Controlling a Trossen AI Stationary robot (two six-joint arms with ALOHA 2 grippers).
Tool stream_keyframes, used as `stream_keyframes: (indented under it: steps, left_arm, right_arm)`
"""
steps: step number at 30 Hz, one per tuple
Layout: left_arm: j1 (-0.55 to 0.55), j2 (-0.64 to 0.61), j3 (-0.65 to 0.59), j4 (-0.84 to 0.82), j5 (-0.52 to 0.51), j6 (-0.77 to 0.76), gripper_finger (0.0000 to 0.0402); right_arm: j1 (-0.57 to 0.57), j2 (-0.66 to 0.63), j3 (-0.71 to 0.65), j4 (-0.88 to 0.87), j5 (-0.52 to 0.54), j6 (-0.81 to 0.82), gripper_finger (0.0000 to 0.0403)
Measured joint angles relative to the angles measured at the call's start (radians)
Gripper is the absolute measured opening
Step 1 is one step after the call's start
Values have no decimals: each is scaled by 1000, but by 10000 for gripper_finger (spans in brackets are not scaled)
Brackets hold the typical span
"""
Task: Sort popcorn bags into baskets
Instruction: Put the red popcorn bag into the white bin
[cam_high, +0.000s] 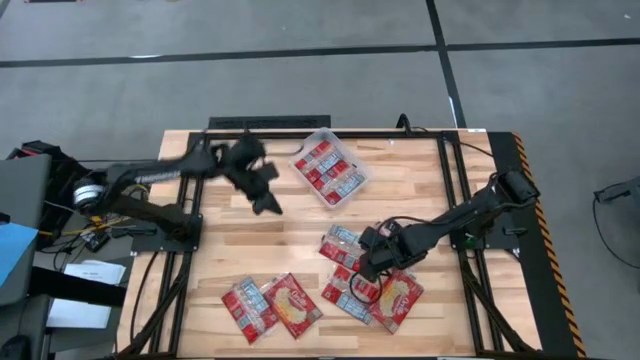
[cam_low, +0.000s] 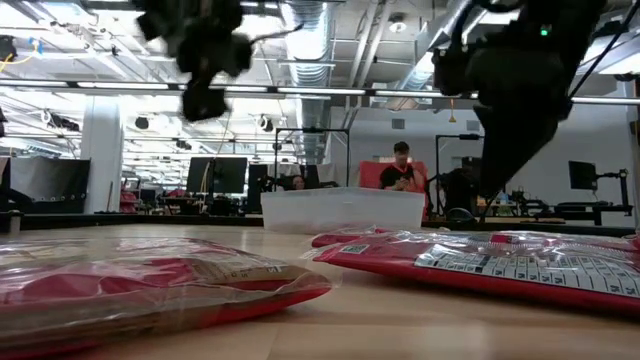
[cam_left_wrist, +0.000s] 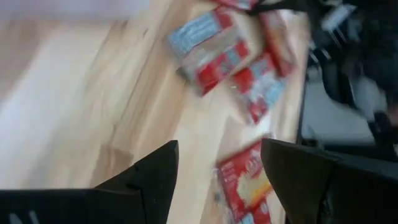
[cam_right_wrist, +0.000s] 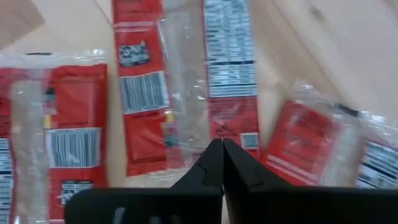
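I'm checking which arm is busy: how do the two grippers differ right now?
The left gripper is raised over bare table beside the basket, fingers open and empty; the right gripper is low among the loose popcorn bags, fingers closed together, nothing visibly between them. Both are dark two-finger grippers.

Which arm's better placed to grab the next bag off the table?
Right. The right gripper hangs low over the cluster of popcorn bags, fingers shut, a bag right ahead in its wrist view. The left gripper is raised, fingers open, beside the tub, away from any loose bag.
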Motion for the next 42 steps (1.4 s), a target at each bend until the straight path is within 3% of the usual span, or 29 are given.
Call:
stream_keyframes:
  steps: [4, 7, 11, 17, 27, 29, 35, 42]
  left_arm:
    - [-84, -132, -303, 366, -74, -334, 216]
    - [-138, -188, -458, 577, -121, -531, 216]
    - [-200, -231, -556, 643, -188, -635, 216]
    - [-265, -242, -581, 648, -287, -655, 216]
    - [-325, -241, -580, 648, -460, -664, 217]
    - [-325, -240, -580, 650, -478, -657, 217]
    - [-297, -223, -580, 652, -489, -562, 217]
    - [-179, -93, -580, 622, -440, -393, 220]
  right_arm:
    - [9, 0, -72, 135, -32, -6, 9]
    - [-4, 0, -101, 194, -34, -15, 14]
    - [-55, 31, -111, 305, -50, -95, 19]
    - [-131, 178, -54, 498, -182, -208, 12]
    - [-278, 361, 323, 493, -213, -526, 25]
    - [-296, 359, 381, 423, -238, -559, 19]
    - [-240, 336, 437, 346, -237, -589, 11]
    - [-195, 341, 434, 314, -134, -577, 26]
